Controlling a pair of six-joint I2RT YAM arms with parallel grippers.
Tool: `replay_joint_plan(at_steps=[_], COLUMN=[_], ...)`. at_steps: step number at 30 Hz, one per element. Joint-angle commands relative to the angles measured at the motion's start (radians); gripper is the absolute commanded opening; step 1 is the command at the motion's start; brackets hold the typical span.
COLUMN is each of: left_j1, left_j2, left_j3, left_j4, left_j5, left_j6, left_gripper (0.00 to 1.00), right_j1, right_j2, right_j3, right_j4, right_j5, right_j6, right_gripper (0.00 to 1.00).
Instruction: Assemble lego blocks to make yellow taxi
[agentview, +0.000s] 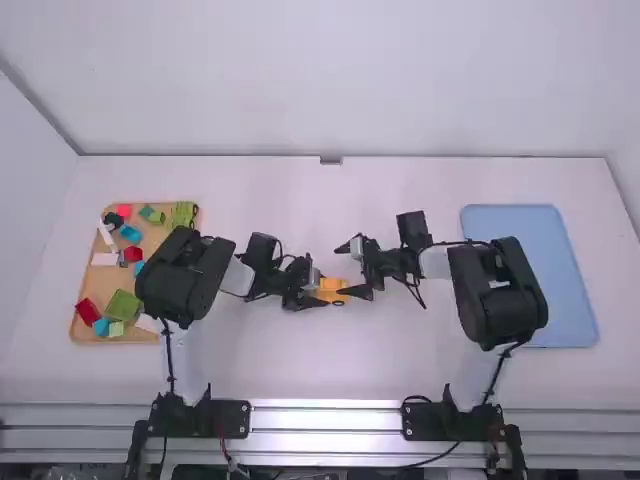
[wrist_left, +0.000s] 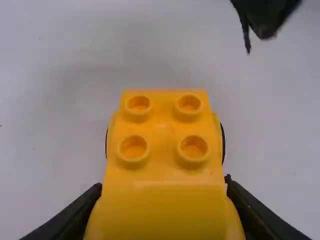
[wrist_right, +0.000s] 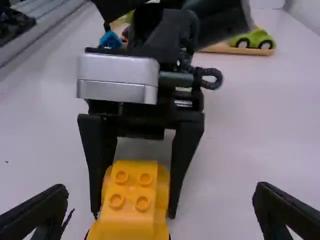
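Note:
At the table's middle, my left gripper (agentview: 312, 290) is shut on a yellow-orange block car (agentview: 331, 291). In the left wrist view the car (wrist_left: 162, 165) has studs on its top and dark wheels at its sides, with the left gripper (wrist_left: 162, 210) holding it from both sides. My right gripper (agentview: 352, 268) stands open just right of the car. In the right wrist view its fingers are wide apart around the right gripper's gap (wrist_right: 162, 212), and the car (wrist_right: 131, 200) sits beyond them between the left gripper's fingers.
At the left, a wooden tray (agentview: 88, 290) holds several red, green, blue and white blocks, and a green toy car (wrist_right: 252, 40) stands there. A blue tray (agentview: 560, 270) lies at the right, partly under the right arm.

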Motion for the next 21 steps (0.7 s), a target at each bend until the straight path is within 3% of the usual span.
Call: replay_joint_plan(at_steps=[1, 2, 4, 6, 13, 18, 21], left_j1=[0.003, 0.007, 0.011, 0.010, 0.005, 0.028, 0.053], left_j2=[0.011, 0.011, 0.010, 0.004, -0.127, -0.417, -0.589], left_j3=[0.002, 0.002, 0.002, 0.002, 0.002, 0.002, 0.002], left_j4=[-0.008, -0.008, -0.003, 0.015, -0.090, -0.364, -0.492], left_j5=[-0.007, -0.007, -0.008, -0.030, -0.134, -0.222, -0.296], left_j6=[-0.004, -0.005, -0.021, -0.085, -0.176, -0.178, -0.187], left_gripper=[0.49, 0.58, 0.88, 1.00, 0.99, 0.99, 0.99], right_j1=[-0.034, -0.042, -0.055, -0.056, -0.004, 0.079, 0.114], right_j2=[-0.056, -0.066, -0.093, -0.101, -0.074, -0.014, 0.006], right_j3=[0.001, -0.005, -0.033, -0.063, -0.210, -0.254, -0.231], right_j4=[-0.027, -0.039, -0.059, -0.043, 0.165, 0.364, 0.388], right_j5=[0.048, 0.085, 0.176, 0.245, 0.302, 0.293, 0.274], right_j6=[0.105, 0.125, 0.155, 0.190, 0.216, 0.293, 0.291], right_gripper=[0.98, 0.98, 0.98, 0.98, 0.98, 0.98, 0.98])
